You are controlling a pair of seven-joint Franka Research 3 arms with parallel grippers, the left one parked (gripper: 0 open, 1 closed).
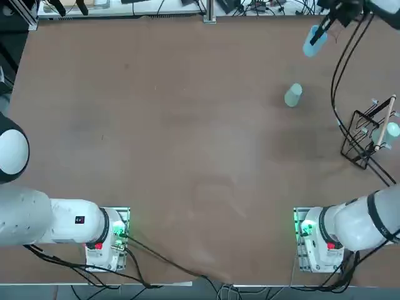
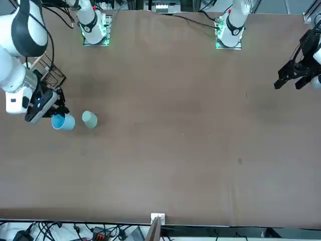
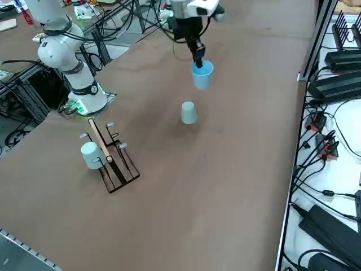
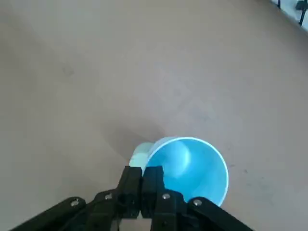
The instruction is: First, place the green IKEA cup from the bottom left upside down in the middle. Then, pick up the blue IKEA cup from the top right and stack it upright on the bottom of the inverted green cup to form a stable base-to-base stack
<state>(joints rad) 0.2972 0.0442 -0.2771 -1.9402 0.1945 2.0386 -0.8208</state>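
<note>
My right gripper point(image 4: 143, 169) has its fingers pinched together on the wall of the blue IKEA cup point(image 4: 188, 166), mouth up at far right. The green IKEA cup point(image 3: 189, 114) stands inverted, nearer me.

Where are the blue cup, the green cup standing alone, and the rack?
Blue cup point(image 3: 202, 78): right side view, its outer wall.
Green cup point(image 3: 189, 113): right side view, its side.
Rack point(image 3: 120, 179): right side view, black frame.

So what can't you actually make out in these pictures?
- The inside of the upside-down green cup: its own walls hide it.
- The blue cup's base in the right wrist view: its rim and walls hide it.
</note>
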